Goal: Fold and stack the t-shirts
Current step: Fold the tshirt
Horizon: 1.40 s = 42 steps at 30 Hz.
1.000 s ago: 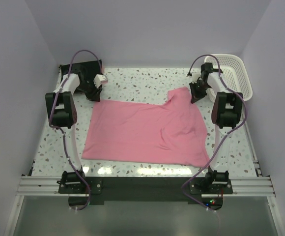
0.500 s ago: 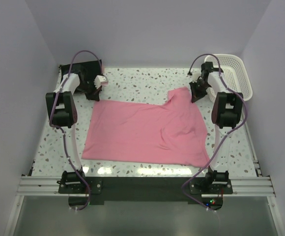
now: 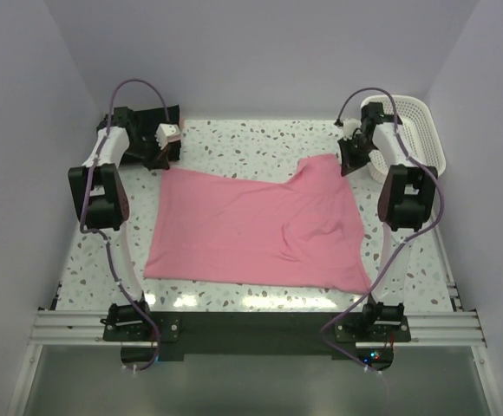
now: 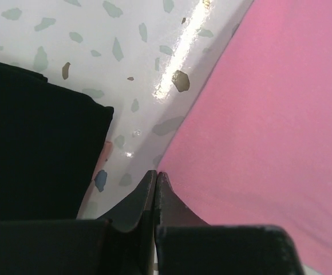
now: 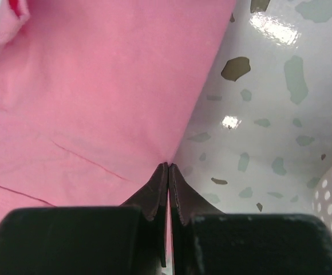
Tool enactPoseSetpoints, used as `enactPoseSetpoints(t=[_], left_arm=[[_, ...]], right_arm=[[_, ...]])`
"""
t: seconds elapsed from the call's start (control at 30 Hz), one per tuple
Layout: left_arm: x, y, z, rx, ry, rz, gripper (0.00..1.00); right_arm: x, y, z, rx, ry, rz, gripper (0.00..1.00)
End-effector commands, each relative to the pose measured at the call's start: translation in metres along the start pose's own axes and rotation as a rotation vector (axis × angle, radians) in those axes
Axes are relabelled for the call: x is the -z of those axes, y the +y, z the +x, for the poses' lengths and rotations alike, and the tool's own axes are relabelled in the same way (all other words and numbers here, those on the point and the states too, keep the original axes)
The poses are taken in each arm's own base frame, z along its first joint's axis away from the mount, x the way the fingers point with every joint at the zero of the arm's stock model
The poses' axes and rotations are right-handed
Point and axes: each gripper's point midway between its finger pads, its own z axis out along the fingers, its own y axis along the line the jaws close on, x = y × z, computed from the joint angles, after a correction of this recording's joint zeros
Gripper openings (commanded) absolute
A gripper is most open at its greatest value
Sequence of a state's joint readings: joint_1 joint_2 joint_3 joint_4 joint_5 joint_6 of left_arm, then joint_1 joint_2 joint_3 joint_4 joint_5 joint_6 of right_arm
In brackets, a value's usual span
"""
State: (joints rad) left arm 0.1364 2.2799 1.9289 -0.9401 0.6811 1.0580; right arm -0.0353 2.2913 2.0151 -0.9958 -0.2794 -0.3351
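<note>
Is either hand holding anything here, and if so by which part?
The left hand seems to pinch the pink shirt at its far left corner. The right hand seems to pinch its far right edge.

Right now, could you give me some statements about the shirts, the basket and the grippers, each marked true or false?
1. The pink t-shirt lies spread on the table. True.
2. The white basket stands at the far left corner. False: it stands at the far right corner.
3. The left gripper is shut on the pink t-shirt's edge. True.
4. The black garment lies on the pink t-shirt. False: bare table shows between them.
5. The right gripper is open over the white basket. False: it is shut on the pink t-shirt's edge.
</note>
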Motion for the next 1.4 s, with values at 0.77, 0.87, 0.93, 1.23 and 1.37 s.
enactPoseSetpoints(t=[0.77, 0.87, 0.93, 1.23, 1.37], left_arm=[[0.07, -0.03, -0.017, -0.145, -0.078, -0.082, 0.0], [0.078, -0.038, -0.014, -0.169, -0.072, -0.08, 0.0], [0.082, -0.042, -0.01, -0.19, -0.067, -0.077, 0.0], [0.106, -0.069, 0.006, -0.251, -0.055, -0.069, 0.0], [0.114, -0.095, 0.012, -0.296, -0.047, -0.057, 0.0]], right_arm=[[0.086, 0.03, 0.01, 0.047, -0.087, -0.028, 0.0], [0.098, 0.039, 0.021, 0.06, -0.091, -0.034, 0.0], [0.103, 0.044, 0.028, 0.066, -0.088, -0.04, 0.0], [0.129, 0.069, 0.072, 0.1, -0.09, -0.05, 0.0], [0.134, 0.078, 0.093, 0.122, -0.077, -0.061, 0.0]])
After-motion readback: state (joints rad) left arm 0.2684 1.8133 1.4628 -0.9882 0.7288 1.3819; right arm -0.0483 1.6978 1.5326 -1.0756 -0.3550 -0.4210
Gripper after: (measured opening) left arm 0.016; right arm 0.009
